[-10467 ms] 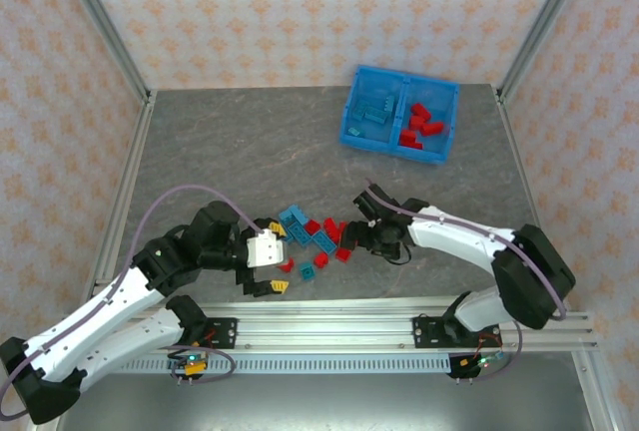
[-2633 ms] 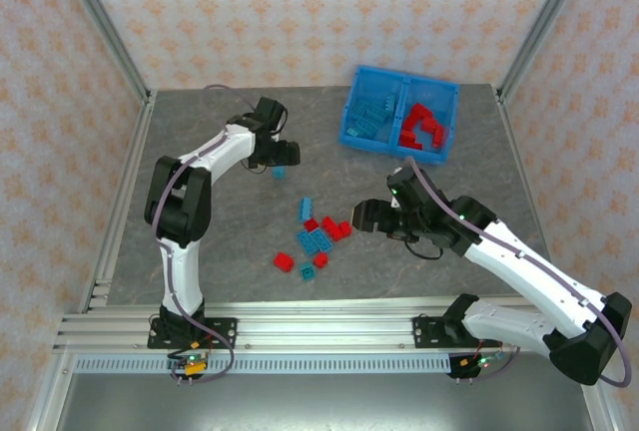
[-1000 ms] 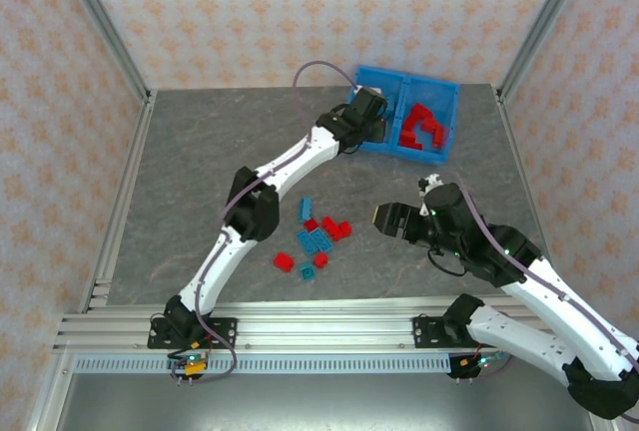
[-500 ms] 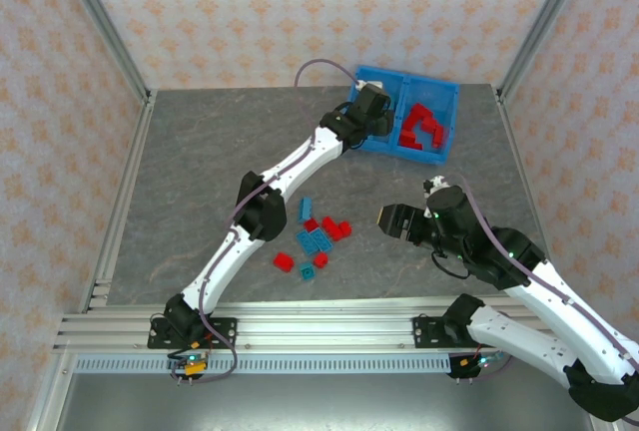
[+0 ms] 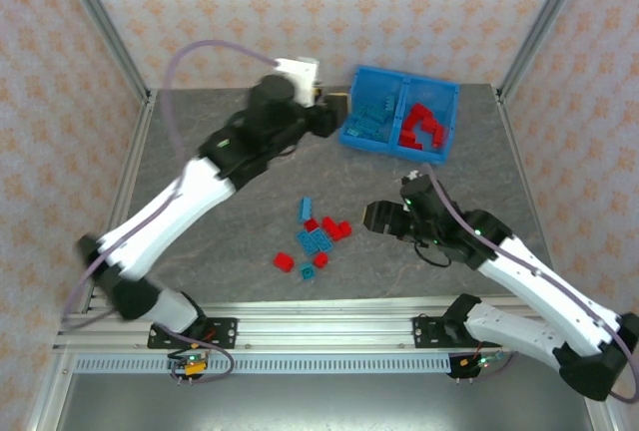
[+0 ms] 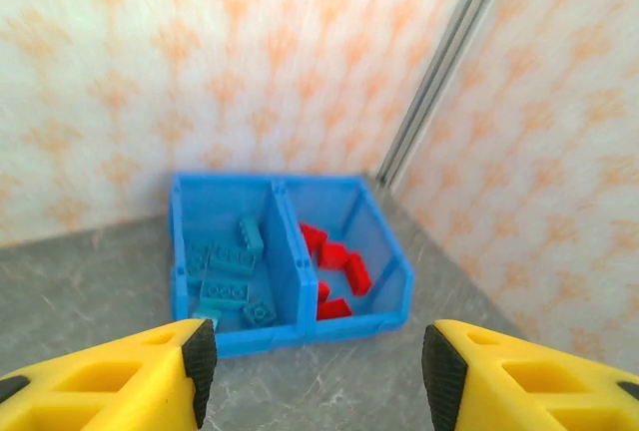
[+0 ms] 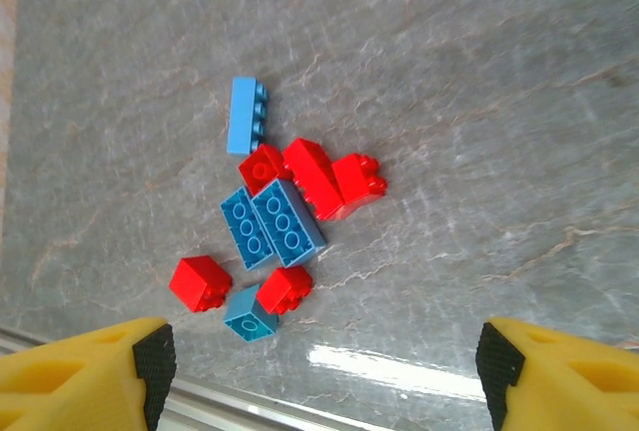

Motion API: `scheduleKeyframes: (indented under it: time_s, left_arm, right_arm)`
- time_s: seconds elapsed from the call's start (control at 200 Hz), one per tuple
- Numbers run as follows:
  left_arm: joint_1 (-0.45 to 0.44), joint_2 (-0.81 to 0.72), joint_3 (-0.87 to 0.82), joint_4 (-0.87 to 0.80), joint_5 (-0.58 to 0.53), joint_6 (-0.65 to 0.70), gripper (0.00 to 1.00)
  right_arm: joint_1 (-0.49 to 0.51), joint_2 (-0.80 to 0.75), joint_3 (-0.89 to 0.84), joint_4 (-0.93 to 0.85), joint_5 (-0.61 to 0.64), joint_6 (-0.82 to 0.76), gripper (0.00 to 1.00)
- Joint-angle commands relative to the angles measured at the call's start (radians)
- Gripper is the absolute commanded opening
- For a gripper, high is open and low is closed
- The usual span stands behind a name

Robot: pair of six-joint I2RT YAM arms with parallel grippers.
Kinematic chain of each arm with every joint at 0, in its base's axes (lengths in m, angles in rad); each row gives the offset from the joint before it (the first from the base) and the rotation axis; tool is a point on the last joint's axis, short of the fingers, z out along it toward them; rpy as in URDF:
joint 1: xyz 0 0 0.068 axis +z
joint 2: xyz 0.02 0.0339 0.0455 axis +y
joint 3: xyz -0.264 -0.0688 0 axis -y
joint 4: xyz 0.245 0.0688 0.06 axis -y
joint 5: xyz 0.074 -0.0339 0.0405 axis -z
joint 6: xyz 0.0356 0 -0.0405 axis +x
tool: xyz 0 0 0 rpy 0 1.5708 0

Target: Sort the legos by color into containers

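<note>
The blue bin [image 5: 351, 138] stands at the back right of the table. Its left compartment holds several light blue legos [image 6: 229, 282] and its right compartment several red legos [image 6: 335, 262]. My left gripper [image 5: 334, 117] hovers just left of the bin, facing it, open with nothing between its yellow fingers [image 6: 150, 376]. More loose red and blue legos [image 5: 316, 237] lie in a small pile mid-table. My right gripper [image 5: 375, 217] hangs to the right of that pile, open and empty, with the pile [image 7: 274, 223] showing between its fingers.
Aluminium frame posts [image 5: 100, 22] and patterned walls close in the table's sides and back. A metal rail [image 5: 329, 323] runs along the near edge. One light blue brick [image 7: 244, 115] lies slightly apart at the pile's far side.
My left gripper has opened at the bin's left compartment, and the arm has risen and drawn back to the left. My right gripper has shifted slightly left toward the pile.
</note>
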Motion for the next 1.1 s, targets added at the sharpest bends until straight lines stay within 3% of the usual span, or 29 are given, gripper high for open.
scheduleKeyframes:
  time_s: [0.0, 0.245, 0.45, 0.586, 0.706, 0.891, 1.096]
  left_arm:
    - [-0.014, -0.169, -0.206, -0.017, 0.017, 0.219, 0.62]
    - [-0.067, -0.532, -0.461, -0.444, 0.299, 0.575, 0.79]
    - [-0.109, -0.658, -0.628, -0.672, 0.378, 0.743, 0.83]
    - [-0.11, -0.702, -0.753, -0.613, 0.38, 0.752, 0.99]
    - [-0.109, -0.722, -0.864, -0.499, 0.378, 0.768, 0.99]
    - [-0.109, -0.737, -0.954, -0.393, 0.396, 0.755, 0.99]
    - [-0.109, -0.767, -1.023, -0.31, 0.386, 0.746, 0.99]
  right_arm:
    - [0.013, 0.093, 0.052, 0.093, -0.072, -0.024, 0.8]
    - [0.077, 0.459, 0.26, 0.096, -0.072, -0.094, 0.79]
    - [0.082, 0.754, 0.439, 0.102, -0.077, -0.114, 0.78]
    - [0.082, 0.888, 0.503, 0.115, -0.049, -0.111, 0.78]
    - [0.082, 1.005, 0.584, 0.101, -0.038, -0.136, 0.77]
    - [0.082, 1.1, 0.613, 0.133, -0.029, -0.132, 0.61]
    - [0.082, 1.161, 0.624, 0.169, -0.023, -0.114, 0.5]
